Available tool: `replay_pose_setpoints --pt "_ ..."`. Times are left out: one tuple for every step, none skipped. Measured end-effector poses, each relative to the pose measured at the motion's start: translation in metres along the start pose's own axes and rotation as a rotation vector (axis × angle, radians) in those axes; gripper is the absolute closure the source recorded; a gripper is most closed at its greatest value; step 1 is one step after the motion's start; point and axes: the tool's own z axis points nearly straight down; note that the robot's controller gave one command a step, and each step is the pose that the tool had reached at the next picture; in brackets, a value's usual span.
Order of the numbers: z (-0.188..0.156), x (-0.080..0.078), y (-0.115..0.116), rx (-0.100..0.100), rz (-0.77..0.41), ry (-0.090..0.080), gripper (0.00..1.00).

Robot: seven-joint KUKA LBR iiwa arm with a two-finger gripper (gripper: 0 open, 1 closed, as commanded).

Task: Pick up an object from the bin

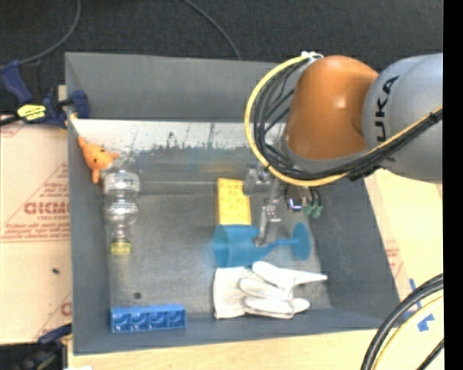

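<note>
One blue goblet lies toward four o'clock in the bin, gripper seemingly over its stem; spread or closed, I can't tell; centre squarely before lifting

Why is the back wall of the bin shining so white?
In the camera view, light glares off the bin's far wall, washing it white; the arm's orange cover carries a softer sheen on top.

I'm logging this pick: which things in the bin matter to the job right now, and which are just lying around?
In play: gripper; blue goblet, lying on its side under it.
Lying about: yellow block; white glove; blue studded brick; clear bottle; orange toy.
</note>
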Motion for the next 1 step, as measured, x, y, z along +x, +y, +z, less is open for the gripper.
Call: replay_pose_setpoints --pt "-0.0049 -0.0014 0.0001 0.0 0.0 -0.009 0.0"
